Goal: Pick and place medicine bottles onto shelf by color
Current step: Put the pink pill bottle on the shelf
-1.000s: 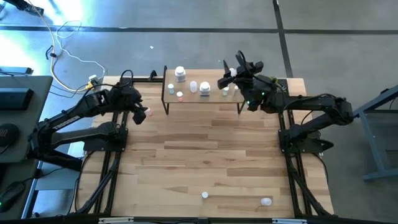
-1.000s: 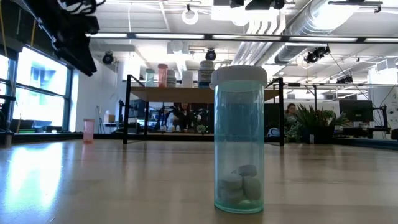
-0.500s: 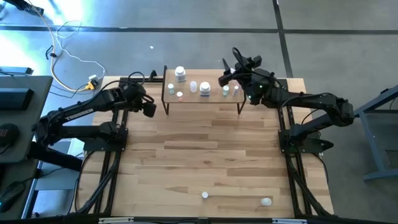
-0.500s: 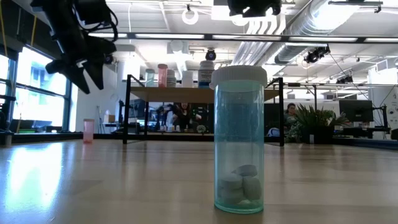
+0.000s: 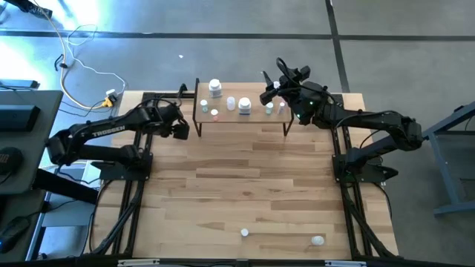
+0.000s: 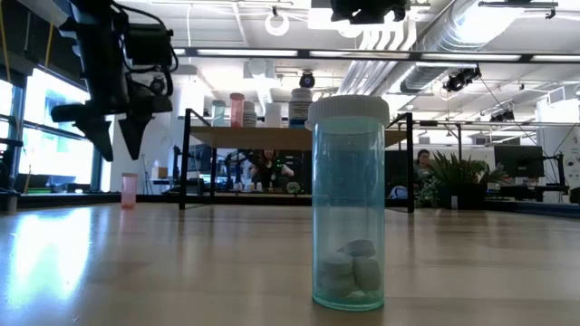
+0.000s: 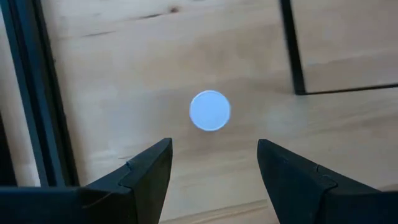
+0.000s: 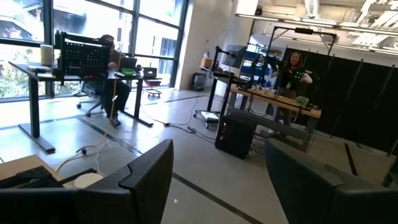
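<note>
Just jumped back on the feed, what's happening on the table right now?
The robot is sorting medicine bottles onto the shelf. The left gripper hangs open, fingers pointing down, over a bottle with a pale blue-white cap standing on the table just left of the shelf; nothing is gripped yet. The right gripper is open and empty above the shelf's right end. Several bottles already stand on the shelf, and two more wait near the table's front edge.

Room: open-plan workshop, daylit.
Grey concrete floor [image 5: 223,44] carries loose cables [image 5: 85,70]. Tall windows [image 8: 87,31] stand behind black-framed desks [image 8: 37,87]. Exposed ceiling ducts [image 6: 426,36] run overhead; seated person [image 8: 112,68] at a desk.
</note>
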Action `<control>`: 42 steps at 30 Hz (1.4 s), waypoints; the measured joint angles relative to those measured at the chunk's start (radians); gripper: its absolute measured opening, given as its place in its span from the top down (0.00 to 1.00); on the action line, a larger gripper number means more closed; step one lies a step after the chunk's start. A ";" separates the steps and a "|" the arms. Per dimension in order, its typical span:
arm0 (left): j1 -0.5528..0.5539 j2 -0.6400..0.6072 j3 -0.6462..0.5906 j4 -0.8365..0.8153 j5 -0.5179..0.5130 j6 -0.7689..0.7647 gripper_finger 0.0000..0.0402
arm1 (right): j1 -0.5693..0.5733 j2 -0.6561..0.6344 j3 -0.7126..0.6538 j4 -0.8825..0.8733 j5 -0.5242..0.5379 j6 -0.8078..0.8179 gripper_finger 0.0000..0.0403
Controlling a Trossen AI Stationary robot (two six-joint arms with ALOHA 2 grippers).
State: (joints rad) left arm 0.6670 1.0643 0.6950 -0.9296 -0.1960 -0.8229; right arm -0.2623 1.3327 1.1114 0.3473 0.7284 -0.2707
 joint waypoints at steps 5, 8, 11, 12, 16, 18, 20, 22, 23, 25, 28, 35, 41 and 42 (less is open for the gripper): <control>0.000 0.018 -0.007 0.012 -0.056 -0.019 0.44 | 0.000 0.000 0.000 0.000 0.000 0.000 0.40; 0.000 0.028 -0.007 0.018 -0.071 -0.015 0.44 | 0.000 0.000 0.000 0.000 0.000 0.000 0.40; 0.000 0.052 -0.007 0.022 -0.077 -0.015 0.44 | 0.000 0.000 0.000 -0.001 0.000 0.000 0.40; 0.000 0.063 -0.007 0.027 -0.077 -0.014 0.44 | 0.000 0.000 0.000 -0.001 0.000 0.000 0.40; 0.000 0.107 -0.007 0.064 -0.076 0.005 0.44 | 0.000 0.000 0.000 -0.001 0.000 0.000 0.40; 0.000 0.129 -0.007 0.072 -0.077 0.014 0.44 | 0.000 0.000 0.000 -0.001 0.000 0.000 0.40; 0.000 0.149 -0.007 0.071 -0.078 0.014 0.44 | 0.000 0.000 0.000 -0.002 0.000 0.000 0.40; 0.000 0.164 -0.007 0.071 -0.079 0.014 0.44 | 0.000 0.000 0.000 -0.009 0.000 0.000 0.40; 0.000 0.171 -0.007 0.073 -0.083 0.014 0.44 | 0.000 0.000 0.000 -0.012 0.000 0.000 0.40; 0.000 0.185 -0.007 0.086 -0.095 0.014 0.44 | 0.000 0.000 0.000 -0.016 0.000 0.000 0.40; 0.000 0.198 -0.007 0.119 -0.097 0.014 0.44 | 0.000 0.000 0.000 -0.019 0.000 0.000 0.40; 0.000 0.220 -0.007 0.126 -0.101 0.014 0.44 | 0.001 0.000 0.000 -0.019 0.000 0.000 0.40; 0.000 0.255 -0.007 0.126 -0.107 0.017 0.45 | 0.001 0.000 0.000 -0.025 0.000 0.000 0.40; 0.000 0.261 -0.007 0.126 -0.107 0.026 0.46 | 0.001 0.000 0.000 -0.026 0.000 0.000 0.40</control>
State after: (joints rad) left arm 0.6674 1.3249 0.6876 -0.8032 -0.3034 -0.7971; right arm -0.2615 1.3331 1.1118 0.3216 0.7288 -0.2707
